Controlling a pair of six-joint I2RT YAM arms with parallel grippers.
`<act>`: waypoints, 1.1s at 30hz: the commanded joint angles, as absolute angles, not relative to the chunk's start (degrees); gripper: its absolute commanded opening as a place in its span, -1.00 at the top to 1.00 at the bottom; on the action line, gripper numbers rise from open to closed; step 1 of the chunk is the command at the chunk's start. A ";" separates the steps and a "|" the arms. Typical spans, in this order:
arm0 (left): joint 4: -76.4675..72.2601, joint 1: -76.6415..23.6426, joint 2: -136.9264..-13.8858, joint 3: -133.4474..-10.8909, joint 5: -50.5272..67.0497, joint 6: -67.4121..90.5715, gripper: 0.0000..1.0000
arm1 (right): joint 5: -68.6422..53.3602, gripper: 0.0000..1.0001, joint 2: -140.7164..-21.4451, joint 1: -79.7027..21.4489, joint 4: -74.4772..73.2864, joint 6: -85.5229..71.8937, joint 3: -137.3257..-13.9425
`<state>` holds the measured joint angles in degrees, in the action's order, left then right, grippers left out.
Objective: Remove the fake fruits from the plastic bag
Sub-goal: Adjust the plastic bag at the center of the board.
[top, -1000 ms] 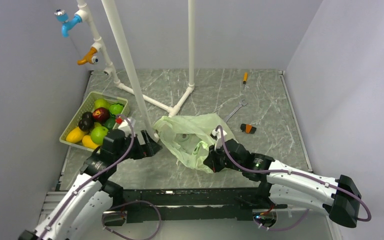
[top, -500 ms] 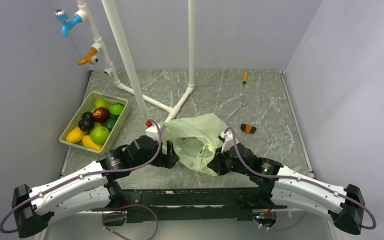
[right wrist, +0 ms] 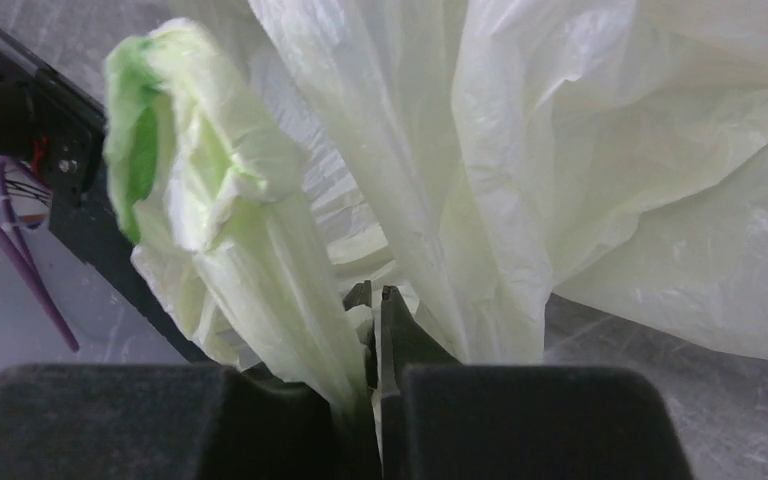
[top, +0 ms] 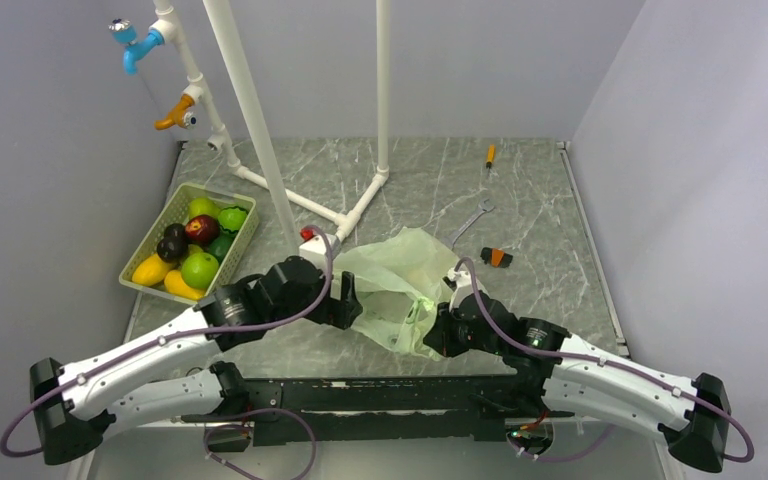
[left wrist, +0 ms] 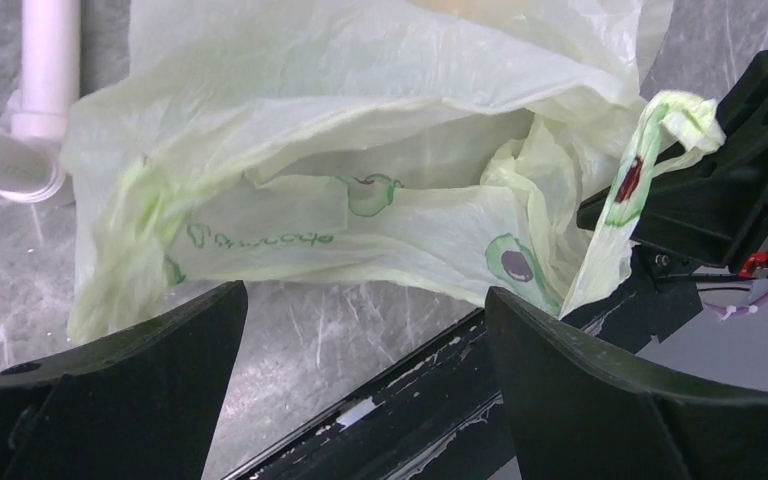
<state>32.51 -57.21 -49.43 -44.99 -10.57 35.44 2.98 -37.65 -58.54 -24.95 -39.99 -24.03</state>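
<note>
Swinging away from the spot beside the basket where it stood a second ago, the left gripper (top: 352, 300) has come across to the left edge of the thin, crinkly, translucent pale-green plastic bag (top: 395, 275), while the right gripper (top: 438, 328) has drawn a little nearer the near edge of the grey marbled table (top: 530, 200), taking the bag's corner with it. The left gripper's broad black fingers (left wrist: 140, 390) stand wide apart with nothing between them; in its wrist view the bag lies just ahead of them, gaping and rumpled, printed with small green and brown fruit marks. The right gripper's fingers (right wrist: 520, 420) are pressed almost together, with a bunched fold of the bag's film pinched between them. The bag itself lies crumpled on the table between the two grippers, just in front of the foot of the white plastic pipe frame (top: 260, 130); whether anything is inside it cannot be told. The small glossy fake fruits (top: 200, 230) that show, yellow, green, red and dark purple-black, are heaped in the rigid pale-green slotted basket (top: 244, 235) at the table's left side, well apart from the bag. A silver wrench (top: 472, 220) lies just beyond the bag's far right side.
</note>
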 commanded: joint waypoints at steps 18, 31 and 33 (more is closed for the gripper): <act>4.20 -60.99 -68.42 -41.36 1.19 31.44 -0.71 | -1.90 0.27 -40.26 -58.60 -27.67 -47.15 -21.93; 0.94 -61.17 -72.63 -41.85 1.32 33.27 -0.68 | -0.47 -0.84 -32.22 -58.68 -37.82 -47.20 -30.99; 0.51 -61.17 -71.67 -41.65 0.88 32.97 -0.68 | 0.64 -0.93 -30.93 -58.72 -38.27 -46.93 -33.84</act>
<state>3.62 -60.86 -73.25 -40.73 1.23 32.62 -1.67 -33.43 -58.54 -36.47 -46.57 -27.38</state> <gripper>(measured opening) 0.841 0.923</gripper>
